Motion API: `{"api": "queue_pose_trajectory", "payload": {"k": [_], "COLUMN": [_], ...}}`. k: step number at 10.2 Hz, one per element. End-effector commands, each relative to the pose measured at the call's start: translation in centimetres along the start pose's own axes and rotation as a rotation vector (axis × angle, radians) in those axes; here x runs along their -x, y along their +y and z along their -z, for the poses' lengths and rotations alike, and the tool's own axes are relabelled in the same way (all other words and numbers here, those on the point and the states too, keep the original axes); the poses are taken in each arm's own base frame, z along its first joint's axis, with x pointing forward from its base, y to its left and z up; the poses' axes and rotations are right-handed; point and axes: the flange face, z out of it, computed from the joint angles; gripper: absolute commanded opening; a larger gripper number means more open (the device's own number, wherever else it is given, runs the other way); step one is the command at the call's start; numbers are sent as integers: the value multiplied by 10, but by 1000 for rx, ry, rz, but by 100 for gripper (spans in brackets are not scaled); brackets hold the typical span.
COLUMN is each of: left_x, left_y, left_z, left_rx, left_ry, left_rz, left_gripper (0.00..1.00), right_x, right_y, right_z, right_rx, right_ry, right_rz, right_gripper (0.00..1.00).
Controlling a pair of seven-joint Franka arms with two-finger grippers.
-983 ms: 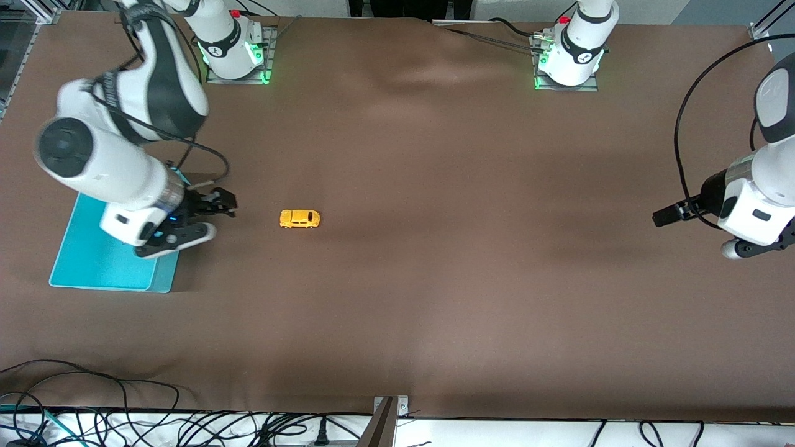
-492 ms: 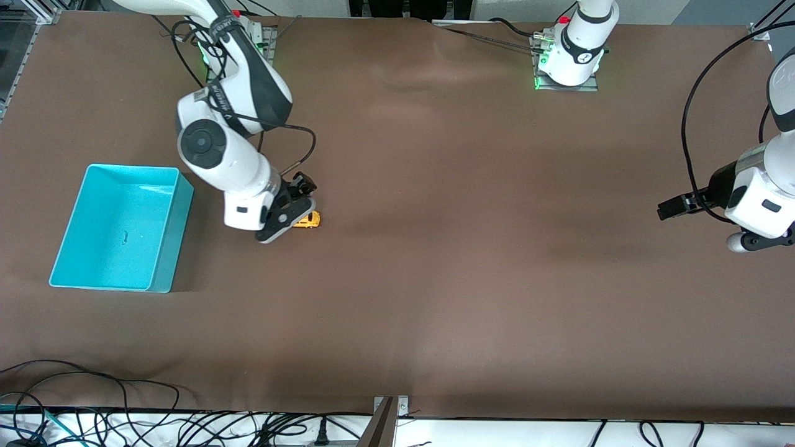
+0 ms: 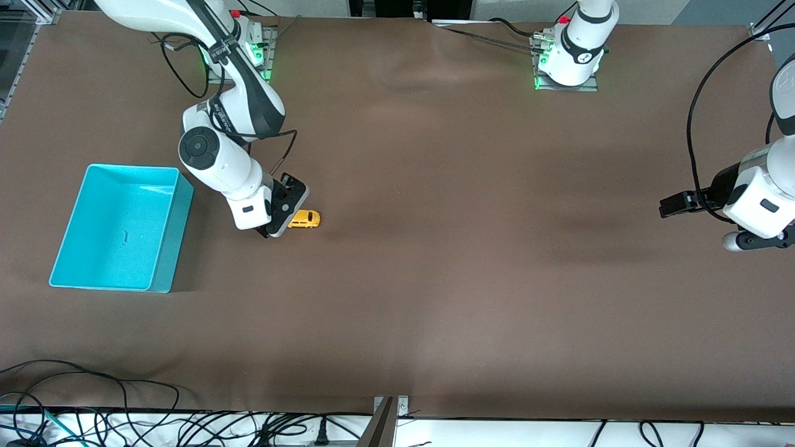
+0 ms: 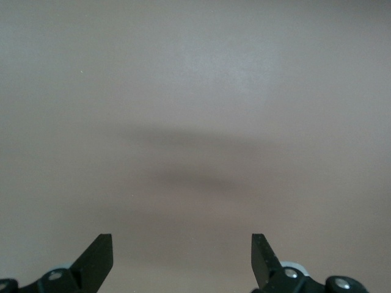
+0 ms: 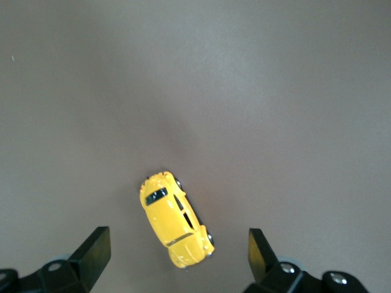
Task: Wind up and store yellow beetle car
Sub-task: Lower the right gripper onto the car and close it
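Presently: right gripper (image 5: 174, 259) spread over yellow beetle car (image 5: 176, 219); skewed car risks squirting sideways. Left gripper (image 4: 182, 259) spread, waiting.

So the whole setup sits on a big table (image 3: 472, 261) covered in a brown cloth, smooth and flat right up to the top edge. Light is soft and comes from overhead, leaving a few pale patches and faint darker smudges on the cloth. Two metal base plates (image 3: 565, 82) are bolted along the top edge, each with a green glow around it. Along the edge nearest the front camera there's a white strip with a total mess of black cables (image 3: 124, 422), plus a metal bracket (image 3: 388, 413) about mid-edge. Aluminium framing (image 3: 15, 37) pokes in at a top corner.
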Motion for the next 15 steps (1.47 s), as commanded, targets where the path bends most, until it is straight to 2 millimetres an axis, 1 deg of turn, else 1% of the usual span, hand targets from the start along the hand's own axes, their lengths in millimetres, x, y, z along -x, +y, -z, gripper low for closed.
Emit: {"api": "queue_pose_trajectory", "payload": {"k": [1, 3, 5, 8, 11, 12, 14, 15], "left_x": [2, 2, 1, 1, 1, 1, 0, 1], "left_y": [-1, -2, -7, -15, -18, -18, -18, -18], "left_z": [0, 1, 1, 0, -2, -2, -4, -4], "left_rx": [15, 17, 18, 21, 21, 21, 21, 20], "left_ry": [-15, -12, -12, -15, -23, -23, -27, -35], "left_rz": [-32, -48, -57, -93, -89, -89, -89, -89], "left_gripper": [100, 100, 100, 100, 100, 100, 100, 100], "right_x": [9, 17, 19, 27, 30, 31, 32, 31], "right_y": [-10, -18, -24, -37, -40, -40, -41, -41], "right_z": [-26, -43, -57, -82, -98, -99, -100, -99], "right_rx": [38, 55, 77, 73, 64, 64, 63, 64], "right_ry": [22, 24, 9, 29, 42, 44, 41, 42], "right_rz": [101, 126, 193, 200, 195, 195, 195, 196], "right_gripper": [100, 100, 100, 100, 100, 96, 70, 45]}}
